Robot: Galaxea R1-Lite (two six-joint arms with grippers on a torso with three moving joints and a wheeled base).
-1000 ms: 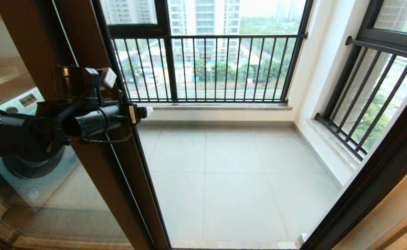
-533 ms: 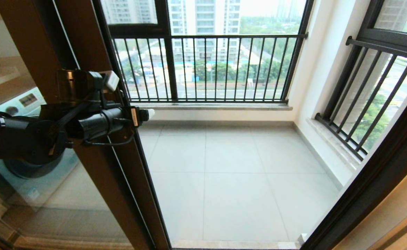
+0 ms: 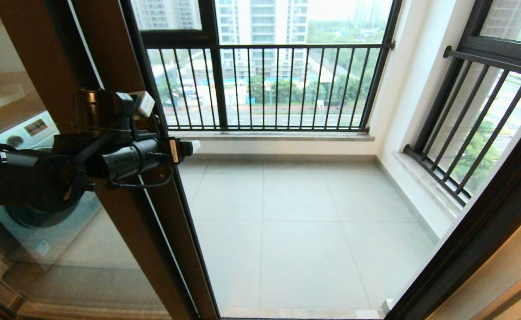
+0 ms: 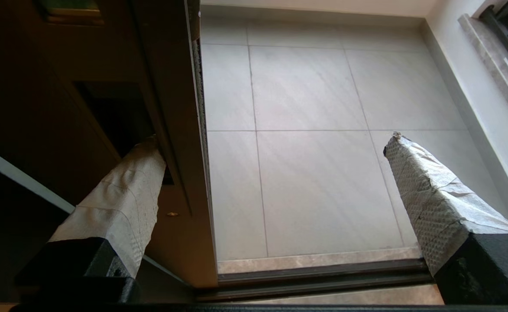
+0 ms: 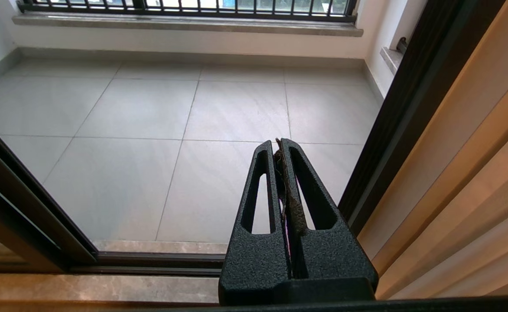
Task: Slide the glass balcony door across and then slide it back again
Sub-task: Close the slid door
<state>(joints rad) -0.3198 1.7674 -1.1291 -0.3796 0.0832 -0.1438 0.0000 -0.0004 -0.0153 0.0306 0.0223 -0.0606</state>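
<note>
The glass balcony door (image 3: 109,53), clear glass in a dark brown frame, stands at the left with the doorway open to its right. My left gripper (image 3: 182,147) is at the door's right-hand edge, about halfway up, and it is open. In the left wrist view the door frame (image 4: 180,108) passes between the left gripper's (image 4: 273,138) taped fingers. One finger (image 4: 119,195) rests against the dark handle slot (image 4: 115,108); the other finger (image 4: 435,195) hangs free over the floor. My right gripper (image 5: 279,145) is shut and empty, low by the right doorpost, and it does not show in the head view.
Grey balcony floor tiles (image 3: 296,222) lie beyond the sill track (image 5: 150,260). Black-barred railings (image 3: 264,89) close the far side and the right side (image 3: 473,129). A washing machine (image 3: 33,133) shows through the glass. The dark right doorpost (image 3: 478,231) bounds the opening.
My left gripper has edged a little to the right at the door's edge. The door frame has barely shifted with it.
</note>
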